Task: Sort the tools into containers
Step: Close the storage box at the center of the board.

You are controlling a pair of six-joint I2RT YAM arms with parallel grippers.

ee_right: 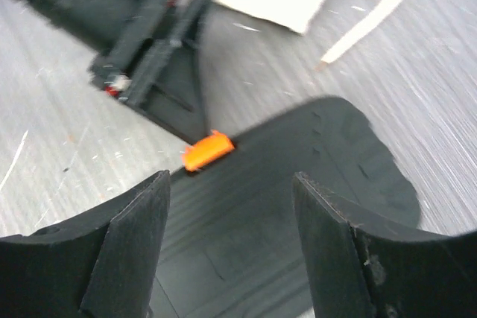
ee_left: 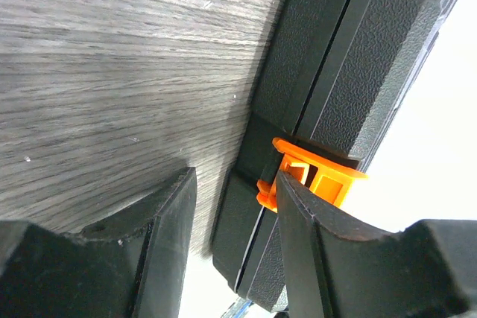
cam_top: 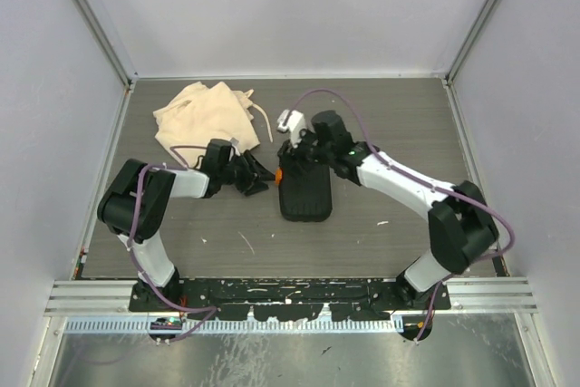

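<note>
I see the closed black tool case [cam_top: 305, 197] lying flat mid-surface [cam_top: 381, 251], my left end effector [ee_left: 231, 184] parted, grasping nothing, one finger [ee_left: 298, 214] against the case's orange latch [ee_left: 320, 173], my right end effector [ee_right: 231, 184] released above its far end, beige cloth bag [cam_top: 204, 115] crumpled beyond, far left.

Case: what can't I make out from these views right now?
- Case contents: lid down in every view, so what is inside is hidden.
- Bag inside: top view, its folded cloth covers it; right wrist view cuts it off at the top edge.
- Latch: left wrist view, a finger of the left tool covers part; released or not, cannot tell.
- Right wrist view: blurred; whether the right tool touches the case is unclear.
</note>
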